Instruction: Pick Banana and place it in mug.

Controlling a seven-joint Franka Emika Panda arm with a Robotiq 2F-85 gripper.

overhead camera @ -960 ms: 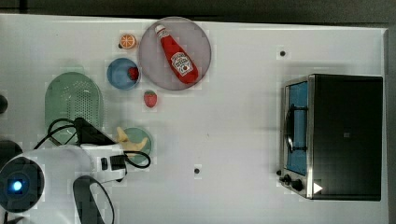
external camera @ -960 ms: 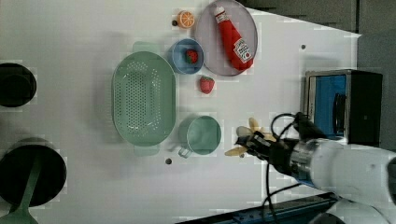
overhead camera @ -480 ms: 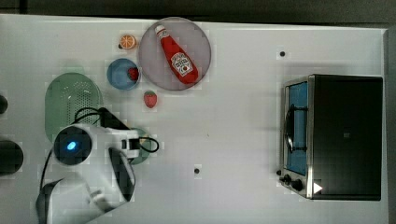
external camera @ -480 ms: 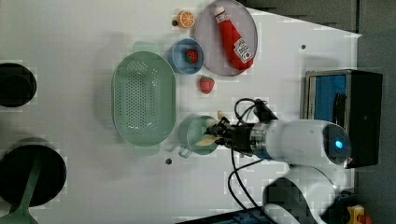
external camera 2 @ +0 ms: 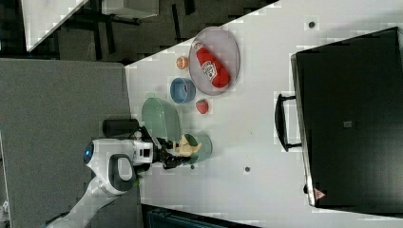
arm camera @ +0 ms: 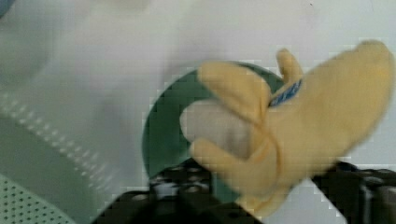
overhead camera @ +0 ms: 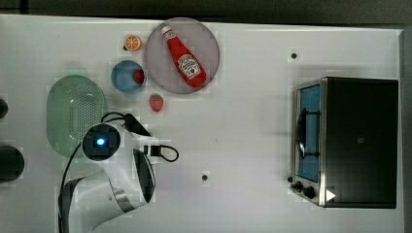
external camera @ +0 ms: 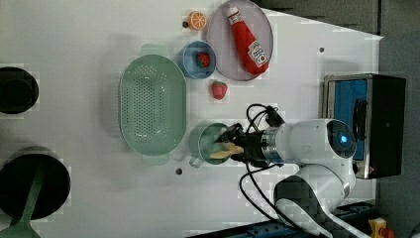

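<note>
Over the mug (external camera: 204, 144), the banana (external camera: 225, 150) lies level between spread jaws.

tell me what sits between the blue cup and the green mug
In the left view, a lone red strawberry lies on the white table between the blue cup and the green mug, slightly toward the left view's right.

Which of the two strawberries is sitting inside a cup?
The strawberry in the blue cup. The other strawberry lies loose on the white table, beside the grey plate.
</note>
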